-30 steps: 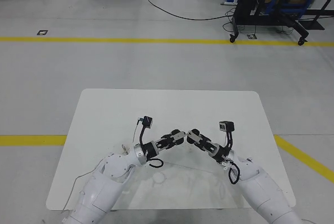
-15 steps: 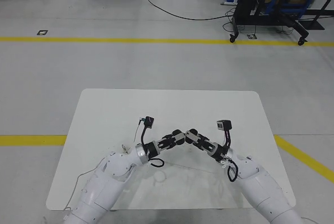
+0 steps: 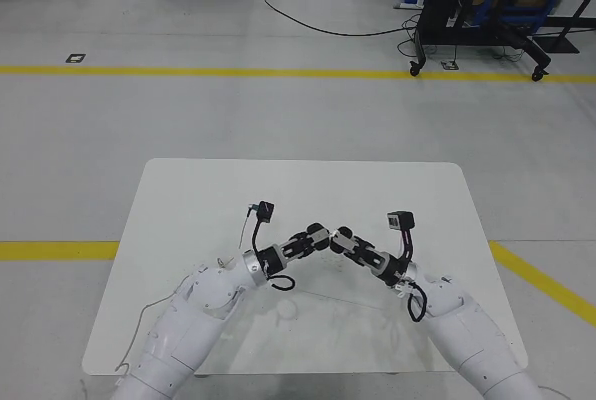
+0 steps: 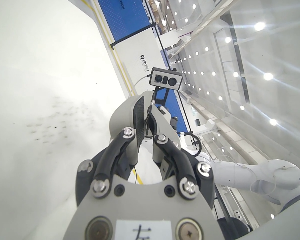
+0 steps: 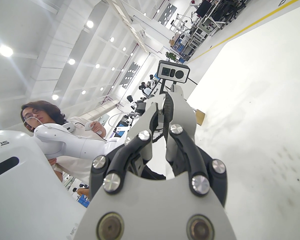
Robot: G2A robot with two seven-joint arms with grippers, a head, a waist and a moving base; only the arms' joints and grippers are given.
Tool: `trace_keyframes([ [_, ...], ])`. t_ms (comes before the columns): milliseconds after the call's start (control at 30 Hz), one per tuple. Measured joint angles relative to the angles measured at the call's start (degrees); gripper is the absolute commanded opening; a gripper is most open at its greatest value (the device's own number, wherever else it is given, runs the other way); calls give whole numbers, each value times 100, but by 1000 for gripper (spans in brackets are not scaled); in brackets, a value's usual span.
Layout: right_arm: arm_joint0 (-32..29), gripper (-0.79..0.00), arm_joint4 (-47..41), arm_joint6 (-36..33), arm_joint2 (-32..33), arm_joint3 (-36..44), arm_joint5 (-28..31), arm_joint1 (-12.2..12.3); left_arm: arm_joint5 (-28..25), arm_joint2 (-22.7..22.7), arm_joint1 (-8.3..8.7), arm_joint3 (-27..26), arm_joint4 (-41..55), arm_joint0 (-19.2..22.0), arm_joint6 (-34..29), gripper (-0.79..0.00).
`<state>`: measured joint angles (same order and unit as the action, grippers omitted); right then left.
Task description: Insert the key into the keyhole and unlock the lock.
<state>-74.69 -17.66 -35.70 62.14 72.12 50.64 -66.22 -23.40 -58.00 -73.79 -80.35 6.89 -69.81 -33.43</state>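
Observation:
Above the middle of the white table (image 3: 188,200) my two grippers meet tip to tip. My left gripper (image 3: 319,237) (image 4: 149,104) comes in from the near left with its fingers drawn close together; what they hold is hidden between the pads. A brass padlock (image 5: 200,117) peeks out just past my right gripper (image 3: 337,239) (image 5: 165,98), on the left gripper's side. The right gripper is open just a crack, with no key in sight between its ribbed pads. The keyhole and the key's blade are hidden.
The table's far edge and rounded corners lie well beyond the grippers, with bare tabletop on every side of them. Yellow floor lines run behind and beside the table. A black wheeled cart (image 3: 478,30) stands far off at the back right.
Both grippers have shifted together a little toward the table's far side, staying tip to tip. The left arm has stretched out slightly.

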Motion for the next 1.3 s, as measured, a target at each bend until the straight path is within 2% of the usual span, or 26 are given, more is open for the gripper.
trace_keyframes([
  [167,0,0,0,3,0,-2,-1,1,-33,-184,6,-117,437,-107,229,-785],
  [367,0,0,0,3,1,-2,-1,1,-19,-181,7,-133,419,-111,233,-785],
  [533,43,0,216,-174,31,27,-138,35,169,-143,50,-365,-471,-207,325,-785],
  [567,67,-58,419,-347,72,40,-225,66,201,-147,63,-420,-598,-240,287,-785],
  [600,83,-397,596,-536,137,53,-296,103,233,-154,78,-475,-707,-274,222,-785],
  [633,87,-440,694,-765,268,68,-368,159,282,-171,99,-544,-835,-317,121,-785],
  [667,76,-536,653,-911,382,88,-410,200,319,-183,114,-593,-913,-347,43,-785],
  [733,31,-563,509,-1269,611,188,-539,290,363,-206,140,-688,-977,-413,-102,-785],
  [833,-43,-650,432,-1664,796,371,-753,374,333,-202,160,-751,-935,-455,-294,-785],
  [933,-100,-659,360,-1878,870,486,-916,420,301,-169,169,-781,-998,-458,-356,-785],
  [1067,-163,-708,285,-2042,846,579,-1058,445,277,-127,172,-786,-1054,-462,-335,-785],
  [1200,-198,-723,268,-2118,806,627,-1125,459,274,-87,173,-768,-1125,-462,-290,-785],
  [1267,-213,-782,272,-2123,796,646,-1143,467,272,-68,176,-765,-1161,-462,-287,-785],
  [1300,-220,-785,274,-2123,793,654,-1147,470,271,-61,177,-765,-1181,-461,-286,-785],
])
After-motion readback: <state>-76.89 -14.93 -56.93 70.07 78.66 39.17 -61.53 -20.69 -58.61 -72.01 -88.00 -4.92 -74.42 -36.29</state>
